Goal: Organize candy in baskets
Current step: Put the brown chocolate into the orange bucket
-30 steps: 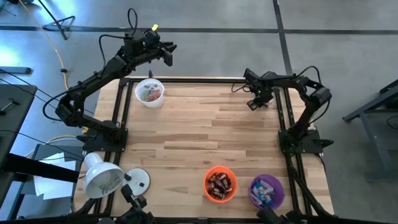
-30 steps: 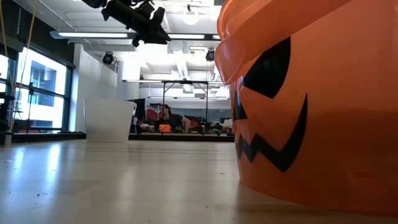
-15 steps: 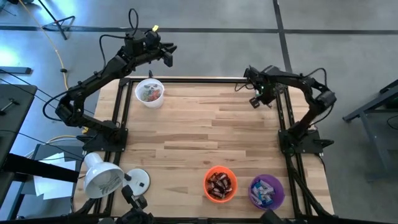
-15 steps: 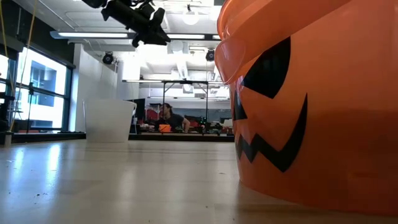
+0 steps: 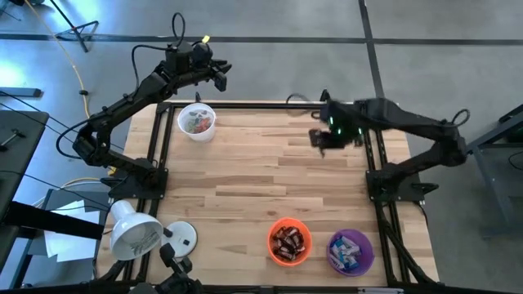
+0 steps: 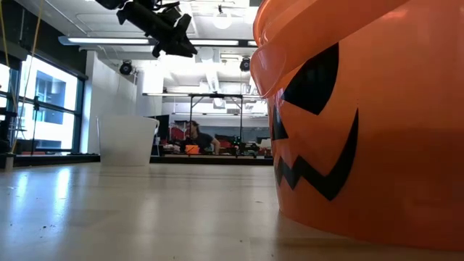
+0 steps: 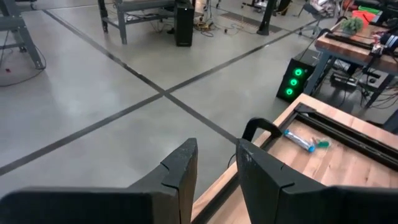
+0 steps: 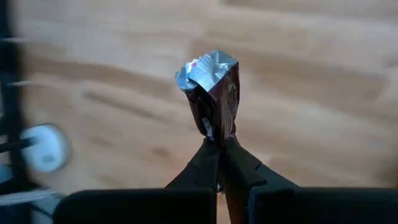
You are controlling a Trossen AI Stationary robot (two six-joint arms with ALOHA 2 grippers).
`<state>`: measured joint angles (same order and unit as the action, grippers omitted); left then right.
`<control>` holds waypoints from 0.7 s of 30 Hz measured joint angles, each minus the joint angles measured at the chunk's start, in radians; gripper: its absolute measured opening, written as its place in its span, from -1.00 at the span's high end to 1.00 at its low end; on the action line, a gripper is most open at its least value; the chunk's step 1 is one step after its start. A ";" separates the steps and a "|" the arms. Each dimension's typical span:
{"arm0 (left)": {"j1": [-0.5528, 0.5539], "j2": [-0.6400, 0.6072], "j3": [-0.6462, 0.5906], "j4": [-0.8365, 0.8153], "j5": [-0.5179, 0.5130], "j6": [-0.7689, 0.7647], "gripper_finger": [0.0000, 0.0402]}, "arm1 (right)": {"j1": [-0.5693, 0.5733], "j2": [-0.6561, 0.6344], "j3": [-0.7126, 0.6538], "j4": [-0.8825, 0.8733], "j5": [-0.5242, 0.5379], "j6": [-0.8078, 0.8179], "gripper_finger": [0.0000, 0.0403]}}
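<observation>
1. Right claw [image 8: 219, 144]: closed on a dark brown candy bar [image 8: 211, 93] with a crinkled silver end. The bar stands up out of the pinched fingertips, clear of the tabletop [image 5: 270, 175] beneath it.
2. In the high view the right claw [image 5: 320, 137] hangs over the far right part of the tabletop, inside the frame edge. The held bar is too small to make out there.
3. Left claw [image 7: 214, 171]: its two fingers stand slightly apart with nothing between them. In the high view the left claw [image 5: 219, 75] is beyond the far edge of the tabletop, over the floor [image 5: 270, 49].
4. White basket [image 5: 196, 120]: far left corner of the tabletop, near the left claw, with mixed-colour candy inside.
5. Orange basket [image 5: 289, 241]: near edge, right of centre, holding dark brown candy [image 5: 288, 239].
6. Purple basket [image 5: 350, 251]: just beside the orange one, to its right, holding blue-and-white candy [image 5: 348, 249].
7. Both near-edge baskets sit well apart from the right claw and its bar.
8. A white lamp [image 5: 136, 230] stands at the near left corner.
</observation>
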<state>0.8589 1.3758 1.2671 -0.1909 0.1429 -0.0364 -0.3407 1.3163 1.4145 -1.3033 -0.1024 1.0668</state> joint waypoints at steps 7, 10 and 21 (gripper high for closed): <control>-0.002 0.000 0.000 -0.014 0.015 0.022 0.51 | 0.476 0.106 0.224 0.005 0.188 0.524 1.00; -0.002 0.000 0.000 -0.023 0.049 0.022 0.51 | 0.607 0.204 0.294 0.006 0.189 0.647 1.00; -0.045 0.000 0.000 -0.023 0.065 -0.091 0.51 | 0.881 0.497 0.565 0.050 0.136 0.922 1.00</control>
<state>0.8143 1.3761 1.2671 -0.2135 0.2080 -0.1277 0.5402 1.8130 1.9795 -1.2535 0.0331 1.9885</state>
